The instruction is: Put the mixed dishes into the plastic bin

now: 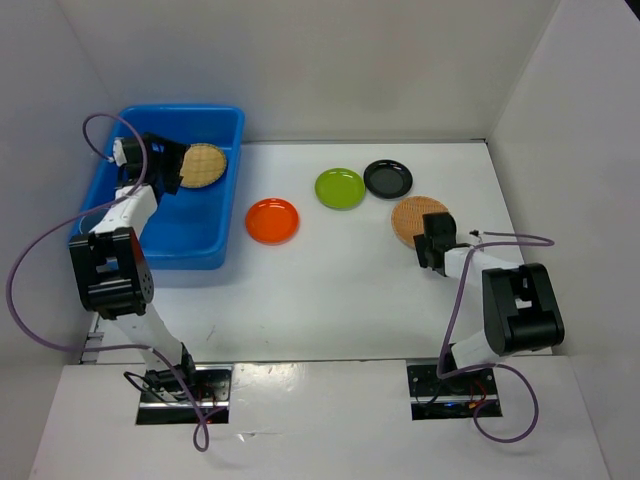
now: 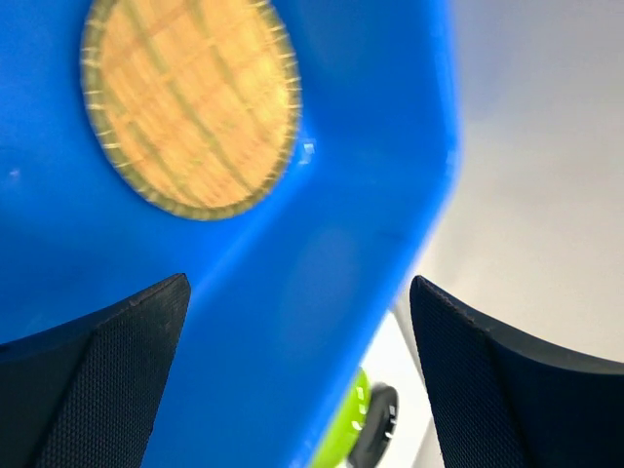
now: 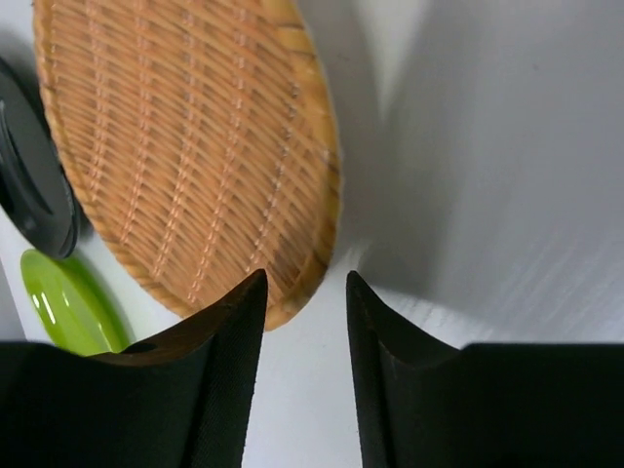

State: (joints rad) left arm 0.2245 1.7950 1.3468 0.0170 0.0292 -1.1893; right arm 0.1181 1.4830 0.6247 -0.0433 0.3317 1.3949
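Observation:
The blue plastic bin [image 1: 181, 109] stands at the far left, and one tan woven plate [image 1: 203, 166] leans inside it. My left gripper [image 1: 165, 165] hovers over the bin, open and holding nothing. From the left wrist, that plate [image 2: 190, 102] lies beyond the spread fingertips [image 2: 299, 281], against the bin's wall [image 2: 322, 292]. A second woven plate [image 1: 415, 215] rests on the table at the right. My right gripper [image 1: 428, 240] is at its near edge. In the right wrist view the jaws [image 3: 305, 275] stand narrowly open, with the plate's rim [image 3: 185, 146] at the left fingertip.
An orange plate [image 1: 272, 221], a lime-green plate [image 1: 340, 188] and a black plate [image 1: 388, 178] lie in a row on the white table between the bin and the right arm. The black plate [image 3: 29, 185] and green plate [image 3: 58, 302] sit just left of the woven one. White walls enclose the table.

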